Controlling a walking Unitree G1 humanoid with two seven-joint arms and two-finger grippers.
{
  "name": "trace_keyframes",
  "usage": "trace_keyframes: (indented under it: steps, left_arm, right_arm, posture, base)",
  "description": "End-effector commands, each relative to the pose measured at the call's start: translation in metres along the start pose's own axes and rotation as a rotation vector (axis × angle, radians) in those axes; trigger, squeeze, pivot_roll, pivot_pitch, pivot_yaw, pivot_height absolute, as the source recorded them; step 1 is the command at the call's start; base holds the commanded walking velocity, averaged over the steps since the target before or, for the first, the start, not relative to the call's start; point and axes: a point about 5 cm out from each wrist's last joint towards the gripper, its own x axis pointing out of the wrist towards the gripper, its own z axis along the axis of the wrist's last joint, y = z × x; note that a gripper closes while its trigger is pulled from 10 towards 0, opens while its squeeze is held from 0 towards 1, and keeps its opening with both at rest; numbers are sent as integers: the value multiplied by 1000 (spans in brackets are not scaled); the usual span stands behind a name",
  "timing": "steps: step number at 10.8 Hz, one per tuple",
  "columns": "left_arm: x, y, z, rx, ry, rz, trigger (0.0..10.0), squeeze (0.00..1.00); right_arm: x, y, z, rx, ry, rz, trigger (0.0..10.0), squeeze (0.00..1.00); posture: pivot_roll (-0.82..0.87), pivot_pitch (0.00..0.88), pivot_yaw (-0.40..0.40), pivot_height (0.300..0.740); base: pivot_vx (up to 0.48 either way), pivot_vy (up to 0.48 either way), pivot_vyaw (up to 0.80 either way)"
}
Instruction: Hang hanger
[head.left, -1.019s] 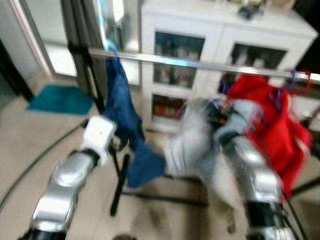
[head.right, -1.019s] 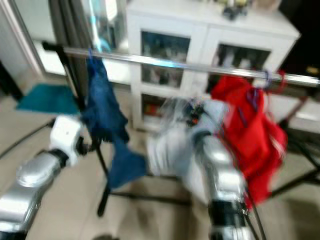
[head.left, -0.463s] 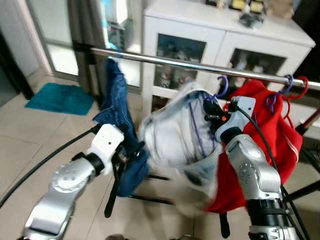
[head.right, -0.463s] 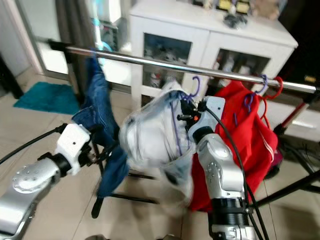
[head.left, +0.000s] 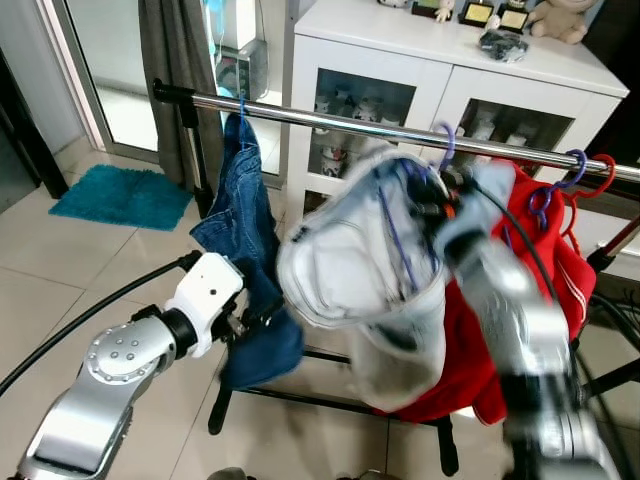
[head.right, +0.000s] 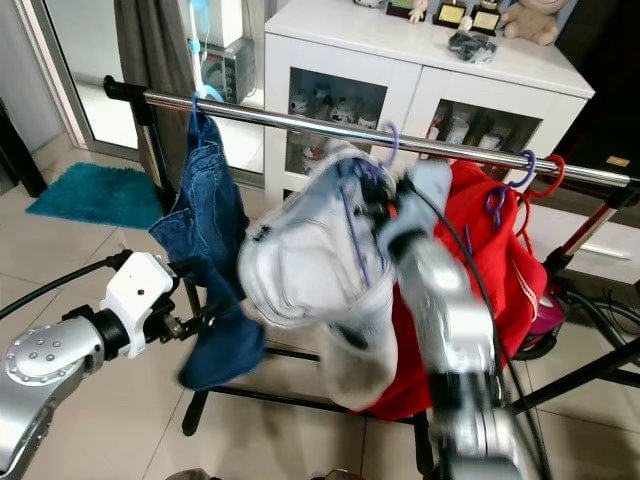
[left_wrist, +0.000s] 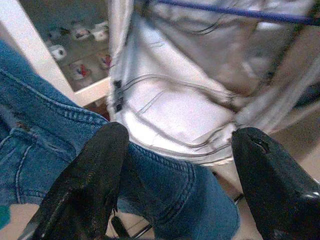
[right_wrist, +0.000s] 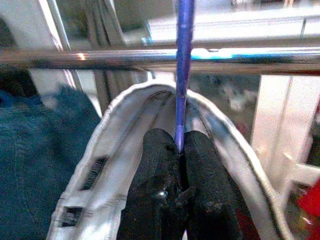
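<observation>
Hanging is underway: we note the right tool (right_wrist: 179, 150) pinching the purple hanger (right_wrist: 183, 65) just below the rail (head.right: 330, 128); left tool (left_wrist: 172, 150) spread near the jeans (head.left: 245, 215). Hook must clear the rail.

Purple hanger (right_wrist: 183, 70) with white garment (head.left: 350, 270), hook at rail (head.left: 330, 122)

A white cabinet (head.left: 440, 70) with glass doors stands on a pale tiled floor (head.left: 70, 260). A teal mat (head.left: 125, 195) lies near grey curtains (head.left: 185, 60) by bright glass.
</observation>
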Motion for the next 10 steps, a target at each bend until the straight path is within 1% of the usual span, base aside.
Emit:
trace_keyframes:
  steps: [1, 2, 3, 4, 5, 7, 8, 9, 10]
  left_arm:
    - [1, -2, 5, 7, -10, -31, 10000, 0]
    - [1, -2, 7, 13, -4, -59, 10000, 0]
    - [0, -2, 10, 20, -8, -78, 10000, 0]
    - [0, -1, 18, 23, -35, -94, 10000, 0]
    - [-1, 1, 22, 28, -51, -92, 10000, 0]
    - [-2, 6, 30, 42, -80, -62, 10000, 0]
    - [-2, 8, 31, 45, -83, -54, 10000, 0]
    - [-2, 10, 32, 49, -86, -40, 10000, 0]
    - [-1, 16, 31, 52, -93, 19, 10000, 0]
  right_arm:
    - [6, -1, 8, -16, 0, -11, 10000, 0]
    - [16, -1, 14, -21, 32, -21, 10000, 0]
    - [23, -1, 16, -27, 70, -29, 10000, 0]
    - [29, 0, 15, -26, 150, -25, 10000, 0]
    - [31, 0, 10, -29, 203, -31, 10000, 0]
    - [30, 0, -3, -34, 273, -34, 10000, 0]
    - [30, 0, -4, -37, 276, -36, 10000, 0]
    - [30, 0, -3, -43, 256, -35, 10000, 51]
    - [28, 3, 13, -92, 103, 24, 10000, 1000]
  posture:
    - [53, 0, -103, 740]
    - [51, 0, -103, 740]
    - [50, 0, -111, 740]
    - [50, 0, -119, 740]
    - [50, 0, -119, 740]
    - [57, 0, -125, 740]
    - [57, 0, -122, 740]
    - [56, 0, -118, 740]
    - [49, 0, -105, 740]
  base:
    - [0, 0, 0]
    - [0, 0, 0]
    - [0, 0, 0]
    - [0, 0, 0]
    - [0, 0, 0]
    - [0, 0, 0]
    - [0, 0, 0]
    - [0, 0, 0]
    - [0, 0, 0]
